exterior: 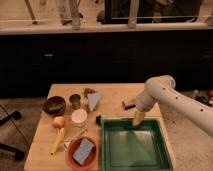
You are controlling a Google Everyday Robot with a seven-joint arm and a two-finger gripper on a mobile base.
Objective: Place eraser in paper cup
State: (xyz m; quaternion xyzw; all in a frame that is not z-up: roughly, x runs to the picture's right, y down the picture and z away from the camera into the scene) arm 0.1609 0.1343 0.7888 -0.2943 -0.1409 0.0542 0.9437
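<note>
The pincer (137, 119) hangs at the end of the white arm (165, 95), low over the far rim of the green tray (105, 150). From where I stand I cannot tell whether it is clenched or released. The eraser (129, 104) lies on the wooden table (115, 91) just behind the tray, close by the pincer. The paper cup (78, 117) stands upright well apart from it, beside an orange (59, 121) and in front of a dark bowl (54, 105).
</note>
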